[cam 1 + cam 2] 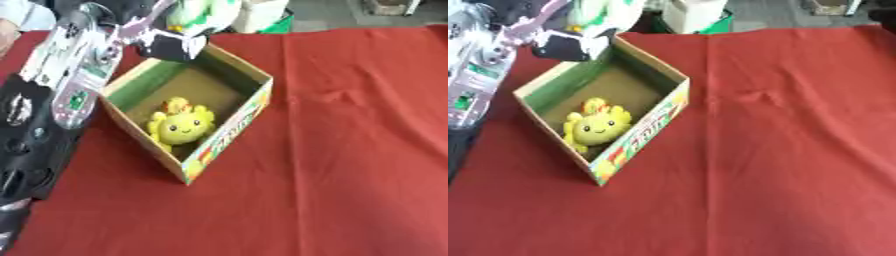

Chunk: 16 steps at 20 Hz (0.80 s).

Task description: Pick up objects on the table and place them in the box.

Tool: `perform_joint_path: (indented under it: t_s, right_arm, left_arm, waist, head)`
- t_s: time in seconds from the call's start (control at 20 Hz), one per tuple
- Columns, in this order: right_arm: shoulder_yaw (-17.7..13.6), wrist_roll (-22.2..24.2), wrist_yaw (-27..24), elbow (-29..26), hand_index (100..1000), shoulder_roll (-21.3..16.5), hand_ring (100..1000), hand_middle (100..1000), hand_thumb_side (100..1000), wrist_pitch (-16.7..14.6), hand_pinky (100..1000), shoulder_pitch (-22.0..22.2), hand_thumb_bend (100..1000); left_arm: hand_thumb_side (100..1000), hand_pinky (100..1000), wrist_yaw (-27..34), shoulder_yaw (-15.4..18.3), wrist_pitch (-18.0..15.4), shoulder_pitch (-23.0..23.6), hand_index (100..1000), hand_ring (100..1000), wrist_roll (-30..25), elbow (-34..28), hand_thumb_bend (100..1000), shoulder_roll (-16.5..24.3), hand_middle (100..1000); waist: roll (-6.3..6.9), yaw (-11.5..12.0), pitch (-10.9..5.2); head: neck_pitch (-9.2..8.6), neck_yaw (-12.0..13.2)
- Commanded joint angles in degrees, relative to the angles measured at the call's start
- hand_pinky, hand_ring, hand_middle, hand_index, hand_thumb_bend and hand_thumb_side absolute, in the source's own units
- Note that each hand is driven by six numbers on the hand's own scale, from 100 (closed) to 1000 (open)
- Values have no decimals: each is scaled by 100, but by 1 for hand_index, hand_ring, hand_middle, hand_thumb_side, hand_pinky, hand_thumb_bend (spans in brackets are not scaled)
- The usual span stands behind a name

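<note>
An open cardboard box [249,107] with a colourful printed side stands on the red cloth, left of the middle. Inside it lies a yellow plush toy [181,125] with a smiling face. My left arm runs up the left edge, and its hand [169,44] hovers over the box's far corner. A white and green thing [204,12] is held in the hand. A bit of the right hand shows at the right eye view's top right corner.
The red cloth [798,150] stretches wide to the right of and in front of the box. A white and green object [696,15] stands beyond the table's far edge. My black and silver left arm [35,125] covers the table's left edge.
</note>
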Motion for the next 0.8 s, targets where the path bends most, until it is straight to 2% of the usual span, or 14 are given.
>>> perform_joint_path:
  t_s: [0.05, 0.65, 0.8]
  right_arm:
    - [-64, -21, -27, -110, 813, -97, 756, 694, 770, -11, 889, -47, 100]
    - [-58, -19, -5, -110, 811, -64, 755, 692, 769, -21, 889, -44, 100]
    - [-60, -22, 7, -110, 811, -53, 755, 691, 766, -18, 890, -43, 100]
  left_arm:
    - [339, 156, -199, -117, -107, -92, 288, 395, -3, 256, 100, -36, 412]
    - [308, 213, -604, -305, -261, -55, 316, 431, -194, 874, 100, -174, 439]
    - [284, 257, -644, -318, -302, -51, 380, 462, -309, 1007, 100, -216, 466]
  waist:
    - [-16, 3, -122]
    - [-41, -21, -50]
    - [-45, -34, -25]
  head:
    - [-52, 53]
    - [-95, 56]
    - [-108, 67]
